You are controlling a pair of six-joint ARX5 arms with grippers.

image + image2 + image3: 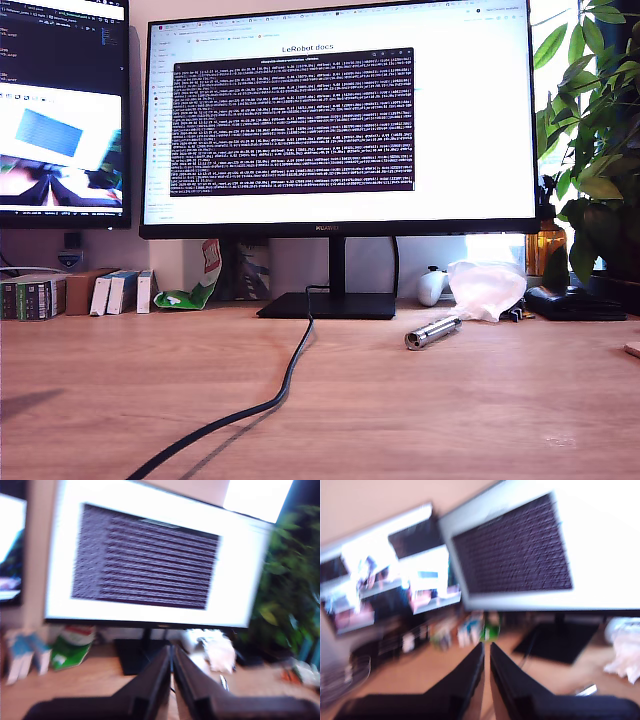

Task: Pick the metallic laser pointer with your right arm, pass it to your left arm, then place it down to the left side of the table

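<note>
Pointer (432, 332) lies untouched near the table's (480, 420) back edge; both my grippers (172, 656) (486, 650) are clenched empty, so the pick needs opening first.

The exterior view sits low, near the table (120, 400), and looks straight across it at the big monitor (340, 115), with a second screen (62, 110) at the exterior view's left and a plant (595, 130) at its right. The first wrist view looks out over my first gripper (172, 652) from higher up at the same big monitor (150, 560) and plant (287, 595), and it is blurry. The second wrist view looks out over my second gripper (486, 647), is tipped sideways and blurry, and shares both screens (520, 550) with the exterior view.
</note>
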